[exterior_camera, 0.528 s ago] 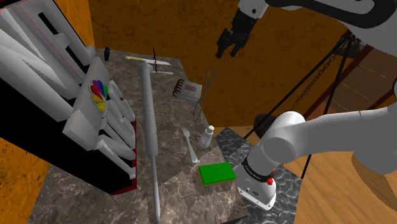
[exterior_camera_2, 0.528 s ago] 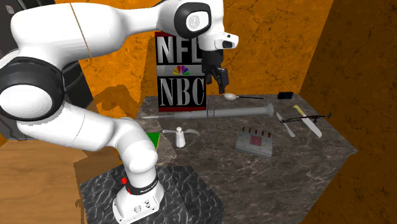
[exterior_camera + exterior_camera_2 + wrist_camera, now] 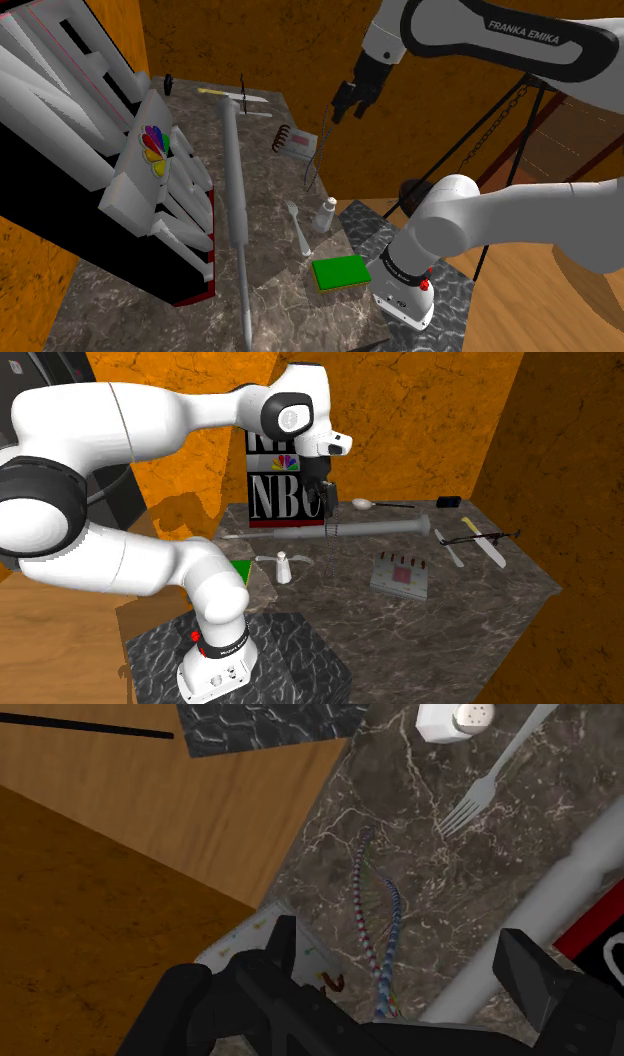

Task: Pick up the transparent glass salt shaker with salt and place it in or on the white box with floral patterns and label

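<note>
The salt shaker (image 3: 327, 213) (image 3: 284, 566) (image 3: 455, 719) is small and whitish with a holed cap, and it stands upright near the marble table's edge beside a fork. The pale box with floral specks (image 3: 297, 143) (image 3: 401, 576) lies flat farther along the table; in the wrist view its corner (image 3: 243, 936) peeks out by one finger. My black gripper (image 3: 345, 103) (image 3: 322, 502) (image 3: 400, 962) hangs open in the air above the table, between box and shaker, holding nothing. The shaker is well ahead of the fingers, apart from them.
A white fork (image 3: 298, 228) (image 3: 490, 789) lies beside the shaker. A long grey rod (image 3: 238, 200) (image 3: 340, 530) crosses the table. A bead string (image 3: 375, 919), a green block (image 3: 341, 271) and a tall NFL/NBC sign (image 3: 150, 170) (image 3: 285, 487) are nearby. Spoon and utensils (image 3: 480, 540) lie at the far end.
The arm has swung lower, bringing the gripper down and toward the left in both exterior views, closer to the table. Objects on the table have not moved.
</note>
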You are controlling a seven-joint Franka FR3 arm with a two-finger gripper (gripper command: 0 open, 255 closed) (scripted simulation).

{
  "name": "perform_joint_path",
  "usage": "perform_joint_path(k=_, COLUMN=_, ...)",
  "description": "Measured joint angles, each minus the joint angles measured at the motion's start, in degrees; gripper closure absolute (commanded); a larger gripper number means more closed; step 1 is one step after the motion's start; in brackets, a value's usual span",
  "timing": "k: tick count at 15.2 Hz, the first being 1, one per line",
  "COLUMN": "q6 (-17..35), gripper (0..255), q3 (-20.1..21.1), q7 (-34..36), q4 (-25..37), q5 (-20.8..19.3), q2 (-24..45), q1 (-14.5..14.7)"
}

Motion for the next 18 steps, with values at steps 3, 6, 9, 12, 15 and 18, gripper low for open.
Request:
perform_joint_path(k=3, q6=1.66, gripper=0, q3=1.99, q7=1.83, q4=-5.17, q5=1.35, q2=-2.20, q1=1.11)
perform_joint_path(k=6, q6=3.12, gripper=0, q3=4.19, q7=3.82, q4=-10.12, q5=3.07, q2=-4.39, q1=2.55)
perform_joint_path(k=9, q6=4.29, gripper=0, q3=6.65, q7=6.03, q4=-15.04, q5=5.22, q2=-6.84, q1=4.47)
perform_joint_path(k=12, q6=6.44, gripper=0, q3=9.34, q7=8.33, q4=-19.68, q5=7.79, q2=-8.05, q1=6.80)
perform_joint_path(k=15, q6=8.10, gripper=0, q3=11.06, q7=9.80, q4=-22.62, q5=9.56, q2=-8.52, q1=8.44)
perform_joint_path(k=18, q6=10.36, gripper=0, q3=11.61, q7=10.03, q4=-24.70, q5=10.18, q2=-8.17, q1=8.88)
